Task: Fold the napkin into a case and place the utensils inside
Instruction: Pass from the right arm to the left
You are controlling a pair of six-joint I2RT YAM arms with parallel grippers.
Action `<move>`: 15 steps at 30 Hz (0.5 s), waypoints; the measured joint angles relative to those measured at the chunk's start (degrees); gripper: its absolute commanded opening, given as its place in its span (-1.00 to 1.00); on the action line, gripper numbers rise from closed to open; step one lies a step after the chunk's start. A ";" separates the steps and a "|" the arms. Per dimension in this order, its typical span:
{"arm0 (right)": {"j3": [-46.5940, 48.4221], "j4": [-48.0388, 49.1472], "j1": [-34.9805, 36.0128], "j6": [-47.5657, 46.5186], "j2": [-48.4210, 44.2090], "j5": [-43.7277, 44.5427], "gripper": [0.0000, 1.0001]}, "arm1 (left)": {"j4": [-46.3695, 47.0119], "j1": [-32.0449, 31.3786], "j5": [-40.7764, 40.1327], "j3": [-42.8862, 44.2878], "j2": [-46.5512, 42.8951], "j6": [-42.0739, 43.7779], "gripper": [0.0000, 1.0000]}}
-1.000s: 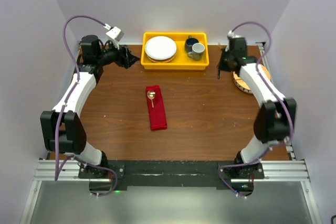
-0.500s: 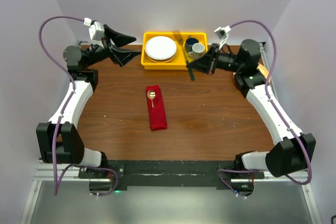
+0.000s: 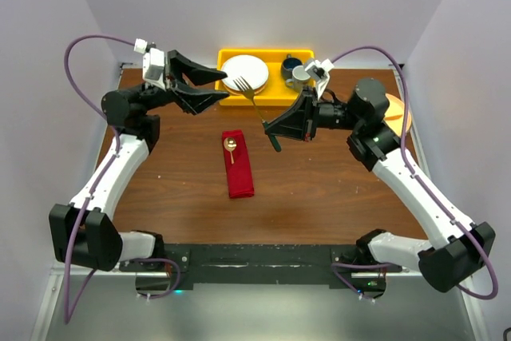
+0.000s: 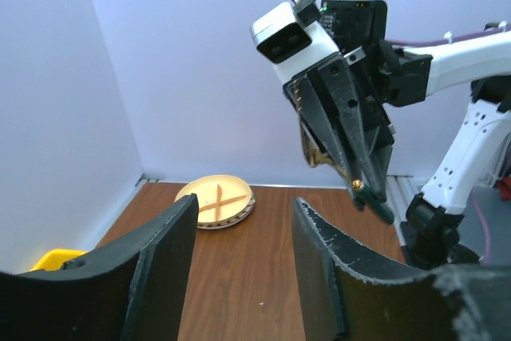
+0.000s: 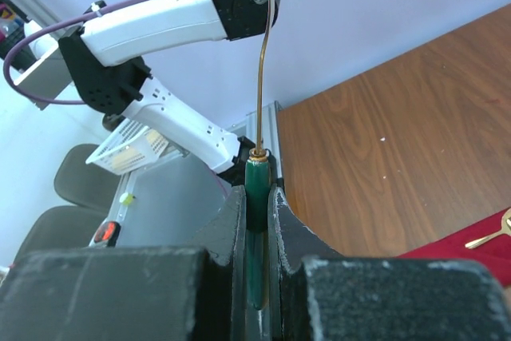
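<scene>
**Top view.** Within the last second both arms have left the back corners of the table and swung in toward the middle. The right end effector [image 3: 277, 128] has come away from the round wicker disc [image 3: 399, 111] at 3 o'clock. It now carries a fork [image 3: 254, 101] in the air, tines pointing toward 11 o'clock, over the front wall of the yellow tray [image 3: 267, 102] at 12 o'clock. The left end effector [image 3: 232, 87] has risen to meet it, its jaws parted but still short of the tines. The napkin [image 3: 239, 172] lies already folded into a narrow case just to the 9 o'clock side of the table's centre, with a spoon [image 3: 230, 147] resting on its 12 o'clock end. My reading is that the fold is done, one utensil has been delivered, and the fork is on its way, possibly by a handover.

**Left wrist view.** The left end effector [image 4: 243, 209] stands released and empty, fingers [image 4: 164, 265] wide apart. The right end effector [image 4: 351, 137] hangs ahead at 1 o'clock, the fork's green handle [image 4: 382, 209] poking out below it.

**Right wrist view.** The right end effector [image 5: 257, 197] is clenched on the green handle [image 5: 257, 233], with the gold stem [image 5: 261, 77] rising toward the left arm. The spoon [image 5: 491, 233] and red cloth [image 5: 471, 259] sit at 4 o'clock.
</scene>
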 measured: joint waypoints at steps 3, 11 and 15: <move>-0.76 -0.07 0.28 -0.42 0.02 1.20 -1.00 | 2.01 -0.02 -0.24 -0.76 -0.02 -3.08 0.03; -1.97 -0.26 1.16 -1.40 0.02 3.37 -1.00 | 2.56 -1.55 -1.97 -0.24 0.35 -6.80 -0.06; -1.97 -0.48 1.46 -2.03 0.02 4.44 -1.00 | 0.48 -2.51 -2.62 1.09 0.76 -7.19 -0.21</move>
